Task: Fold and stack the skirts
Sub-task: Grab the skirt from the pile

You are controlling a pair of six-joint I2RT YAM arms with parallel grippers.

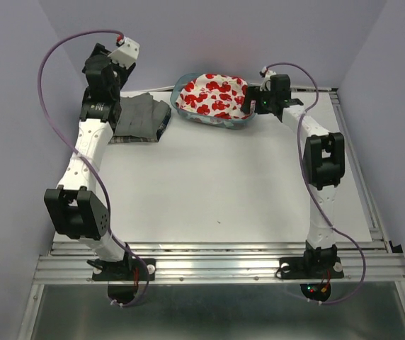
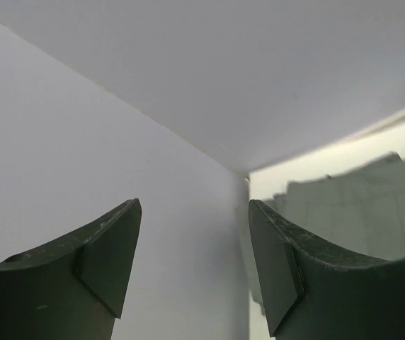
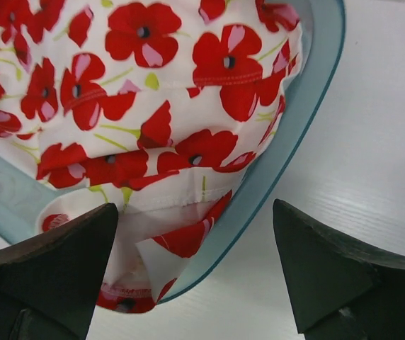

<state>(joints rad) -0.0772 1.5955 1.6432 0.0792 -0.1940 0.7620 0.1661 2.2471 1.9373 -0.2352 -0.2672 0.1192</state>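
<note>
The white skirt with red print [image 1: 213, 95] lies bunched in the teal basket [image 1: 188, 113]. My right gripper [image 1: 254, 104] is open at the basket's right rim. In the right wrist view the gripper [image 3: 195, 273] straddles the basket rim [image 3: 287, 149], with one finger over the red-print skirt [image 3: 139, 106] and the other over the table. The grey skirt [image 1: 142, 115] lies folded at the back left on the plaid skirt [image 1: 133, 139], which shows only at the edges. My left gripper [image 1: 117, 71] is raised beside this stack, open and empty [image 2: 195, 269], facing the wall corner.
The folded cloth stack [image 2: 358, 205] shows at the right of the left wrist view. Purple walls close in the back and both sides. A metal rail [image 1: 217, 258] runs along the near table edge.
</note>
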